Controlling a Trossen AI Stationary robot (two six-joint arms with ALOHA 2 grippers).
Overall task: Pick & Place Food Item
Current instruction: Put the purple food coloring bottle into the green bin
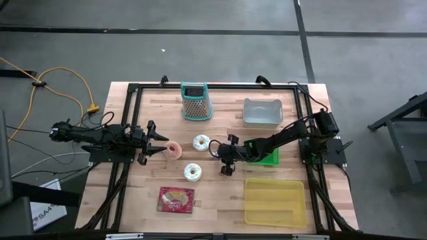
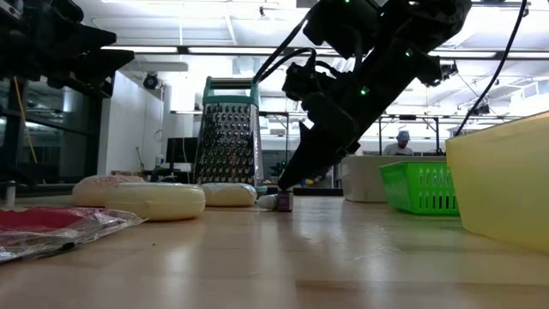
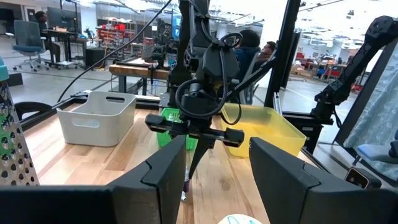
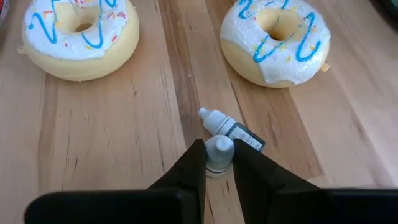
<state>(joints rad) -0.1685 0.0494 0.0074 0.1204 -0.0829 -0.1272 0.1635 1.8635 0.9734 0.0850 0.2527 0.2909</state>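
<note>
Two small white-capped dropper bottles sit mid-table. One point(image 4: 239, 132) lies on its side on the wood. The other point(image 4: 218, 151) stands between the fingers of my right gripper point(image 4: 219, 155), which is shut on it. Just beyond them rest two white-iced donuts point(image 4: 81, 34) point(image 4: 277, 40), and a pink donut point(image 1: 174, 149) lies farther left. My left gripper point(image 1: 160, 143) hovers open at the table's left, beside the pink donut, holding nothing. My right gripper pinches the small bottle's white cap point(image 4: 219, 147) between its two fingers point(image 4: 191, 167). They slant down from the table's right side. The bottle's lower end point(image 2: 284, 204) rests on the table.
A green basket point(image 1: 268, 157) sits under my right arm, with a yellow bin point(image 1: 275, 200) nearer and a white bin point(image 1: 262, 112) at the back. A metal grater point(image 1: 196, 101) stands at the far edge. A red packet point(image 1: 176, 199) lies near the front.
</note>
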